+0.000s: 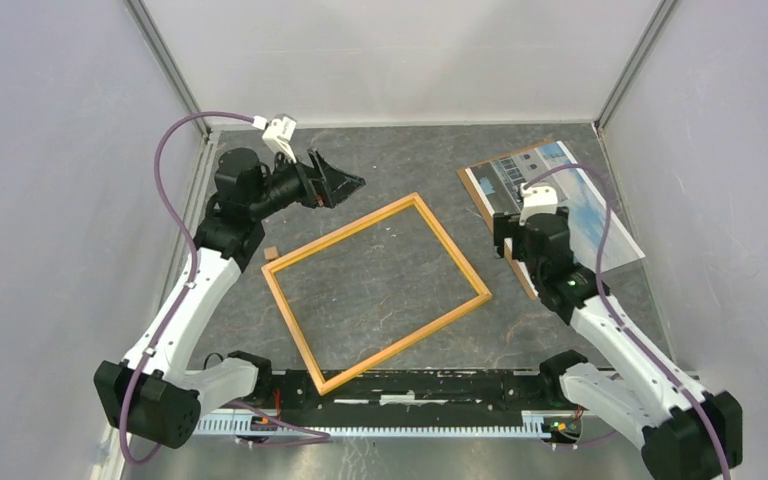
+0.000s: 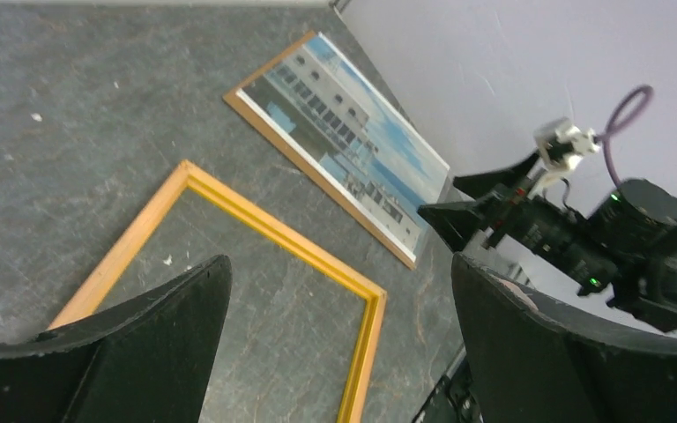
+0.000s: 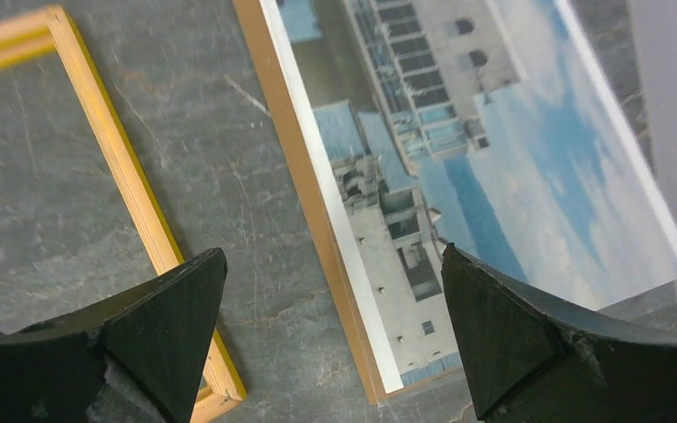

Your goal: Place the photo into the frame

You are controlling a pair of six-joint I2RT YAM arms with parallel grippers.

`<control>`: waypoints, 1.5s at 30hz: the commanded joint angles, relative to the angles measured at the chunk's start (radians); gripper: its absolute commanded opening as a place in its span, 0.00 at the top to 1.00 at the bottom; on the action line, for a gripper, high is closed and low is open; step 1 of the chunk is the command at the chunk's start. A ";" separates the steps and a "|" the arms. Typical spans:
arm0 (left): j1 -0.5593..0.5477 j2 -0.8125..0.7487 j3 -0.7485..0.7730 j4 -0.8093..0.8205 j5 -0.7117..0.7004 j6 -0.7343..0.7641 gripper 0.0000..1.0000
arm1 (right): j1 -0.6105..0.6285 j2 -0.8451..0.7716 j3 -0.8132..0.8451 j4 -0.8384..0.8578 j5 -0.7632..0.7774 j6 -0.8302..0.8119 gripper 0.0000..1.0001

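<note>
Over the table's (image 1: 400,150) far left corner the left gripper (image 2: 339,273) hangs wide open, holding nothing. The frame (image 1: 453,246) lies flat at the table's middle, turned askew, one corner by the near edge. Toward the far right corner the photo (image 3: 494,150) rests on a brown board (image 3: 294,150). The right gripper (image 3: 333,256) hovers over its left edge, spread wide and empty, apparently not touching.

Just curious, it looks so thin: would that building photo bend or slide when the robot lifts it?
Probably floppy: the photo looks paper-thin, lying flat on a brown board. Likely light, so a nudge may slide it across the board.
</note>
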 commanded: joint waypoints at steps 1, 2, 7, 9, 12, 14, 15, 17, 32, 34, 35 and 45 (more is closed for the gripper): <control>-0.003 0.052 -0.033 0.005 0.087 -0.042 0.00 | 0.000 0.123 0.009 0.034 -0.017 0.027 0.02; -0.007 0.068 -0.034 0.002 0.097 -0.052 0.00 | -0.002 0.155 0.008 0.039 -0.018 0.038 0.02; -0.033 0.148 -0.029 -0.008 0.139 -0.102 0.00 | -0.127 0.232 -0.047 0.104 -0.150 0.129 0.02; -0.057 0.179 -0.031 -0.008 0.152 -0.112 0.00 | -0.209 0.249 -0.076 0.144 -0.233 0.154 0.02; -0.083 0.223 -0.029 -0.008 0.180 -0.131 0.00 | -0.298 0.280 -0.077 0.153 -0.253 0.174 0.02; -0.098 0.245 -0.027 -0.007 0.201 -0.141 0.00 | -0.370 0.297 -0.082 0.174 -0.298 0.190 0.02; -0.102 0.254 -0.025 -0.007 0.210 -0.142 0.00 | -0.416 0.307 -0.082 0.178 -0.330 0.200 0.02; -0.108 0.264 -0.026 -0.008 0.214 -0.148 0.00 | -0.482 0.337 -0.071 0.170 -0.380 0.217 0.02; -0.112 0.220 -0.028 -0.009 0.205 -0.152 0.00 | 0.001 0.657 0.231 -0.061 -0.407 -0.071 0.02; -0.112 0.216 -0.027 -0.013 0.203 -0.149 0.00 | 0.034 0.724 0.286 -0.064 -0.390 -0.073 0.05; -0.112 0.217 -0.026 -0.014 0.203 -0.148 0.00 | 0.044 0.762 0.309 -0.065 -0.379 -0.072 0.08; -0.112 0.218 -0.019 -0.016 0.226 -0.155 0.00 | 0.100 0.988 0.511 -0.061 -0.239 0.055 0.44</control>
